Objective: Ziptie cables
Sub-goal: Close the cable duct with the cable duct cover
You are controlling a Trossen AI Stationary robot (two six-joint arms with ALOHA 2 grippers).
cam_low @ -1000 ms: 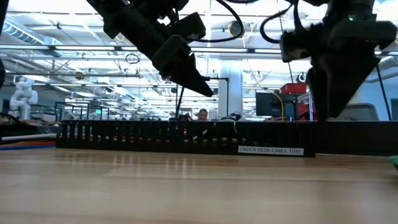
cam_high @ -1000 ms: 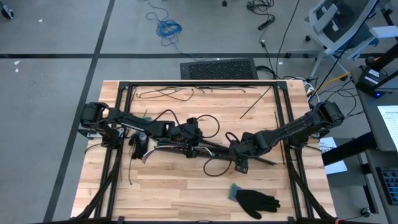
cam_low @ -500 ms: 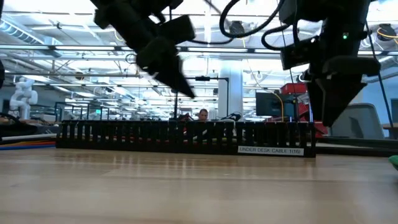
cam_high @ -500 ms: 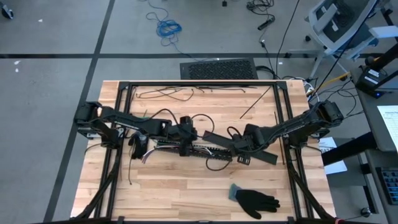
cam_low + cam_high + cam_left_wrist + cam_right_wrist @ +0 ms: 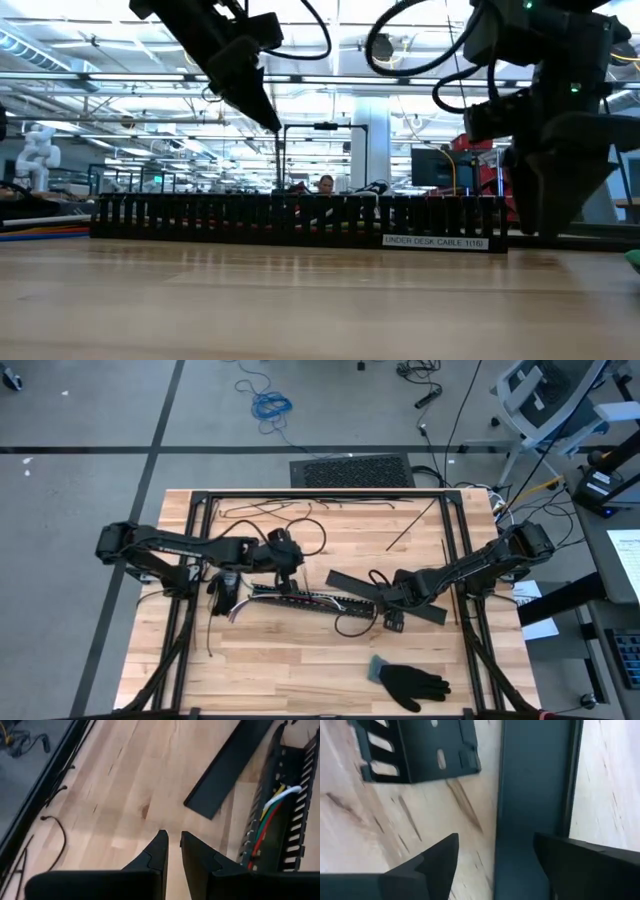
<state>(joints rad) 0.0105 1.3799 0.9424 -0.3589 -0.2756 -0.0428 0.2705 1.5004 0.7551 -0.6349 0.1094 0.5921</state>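
from the high view i see the left gripper poised over the middle-left of the wooden surface, just behind the left end of the black slotted strip, and the right gripper at the strip's right end, beside a flat black cover piece that lies across the boards. the cables lie along the strip, their loose coloured ends spilling out at its left end near a small black block. thin black strands sit toward the far edge of the surface, and a black glove lies near the front edge, well apart from both arms. in the low view the strip stands along the surface with a white label at its right end; the left gripper hangs above it with its tip off the strip, and the right gripper comes down at the strip's right end. a person shows far back in the room. in the left wrist view my left jaws stand almost together, a narrow slit between the fingers, clamped on nothing; the cables, white, green, red and yellow, rest inside the slotted strip, with the cover piece beside it. in the right wrist view my right jaws are wide apart, one finger over bare wood, and the cover piece runs between them; i can't tell if they touch it.
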